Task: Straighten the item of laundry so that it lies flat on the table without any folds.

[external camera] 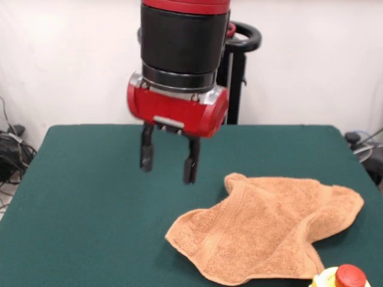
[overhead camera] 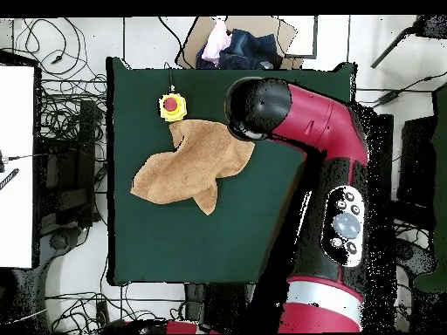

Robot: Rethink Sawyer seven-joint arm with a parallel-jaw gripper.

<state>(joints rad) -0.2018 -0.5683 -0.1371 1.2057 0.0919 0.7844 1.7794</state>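
The item of laundry (external camera: 269, 233) (overhead camera: 194, 164) is an orange-tan terry towel lying crumpled on the table (external camera: 90, 203) (overhead camera: 262, 227), with folded-over corners and a raised ridge near its middle. In the front view it sits at the lower right. My gripper (external camera: 169, 162) hangs open above the green cloth, up and to the left of the towel's nearest corner, with nothing between its fingers. In the overhead view the arm's head (overhead camera: 257, 109) hides the gripper and reaches the towel's upper-right edge.
A yellow box with a red button (external camera: 342, 278) (overhead camera: 172, 106) stands on the table right beside the towel's edge. A box of clothes (overhead camera: 231, 44) lies past the table's far edge, and cables (overhead camera: 61, 61) run along the floor.
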